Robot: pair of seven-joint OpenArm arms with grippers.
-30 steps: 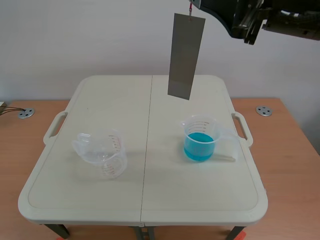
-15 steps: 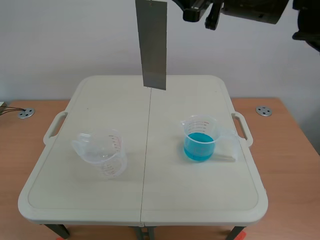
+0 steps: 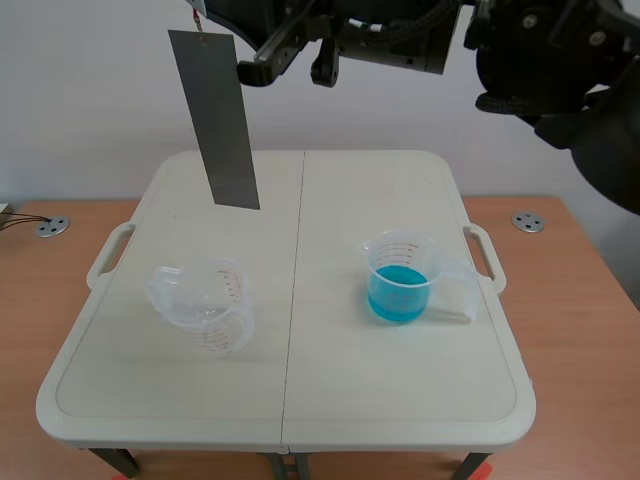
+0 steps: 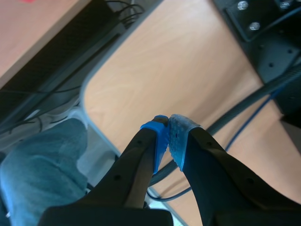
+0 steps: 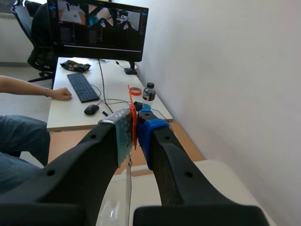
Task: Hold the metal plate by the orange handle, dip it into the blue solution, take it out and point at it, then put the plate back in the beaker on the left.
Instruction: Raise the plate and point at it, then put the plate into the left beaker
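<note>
The grey metal plate (image 3: 215, 120) hangs high over the table's left half, behind and above the empty clear beaker (image 3: 205, 305). Its small orange handle (image 3: 196, 18) is at its upper end, where the right arm crosses the scene view's top. In the right wrist view my right gripper (image 5: 134, 129) is shut on the orange handle (image 5: 132, 108), and the plate's thin edge (image 5: 128, 188) hangs below it. The beaker of blue solution (image 3: 400, 282) stands on the table's right half. My left gripper (image 4: 168, 136) is shut on nothing, off the table over a wooden top.
The cream folding table (image 3: 300, 400) has side handles and rests on a wooden top with two metal discs (image 3: 50, 227) (image 3: 527, 221). Behind the right gripper are a desk with a monitor (image 5: 96, 28), a keyboard and a person's forearm (image 5: 28, 89). Cables (image 4: 244, 108) lie under the left gripper.
The right arm has carried the hanging plate leftward, from above the blue beaker's side to over the table's left half. The beakers have not moved.
</note>
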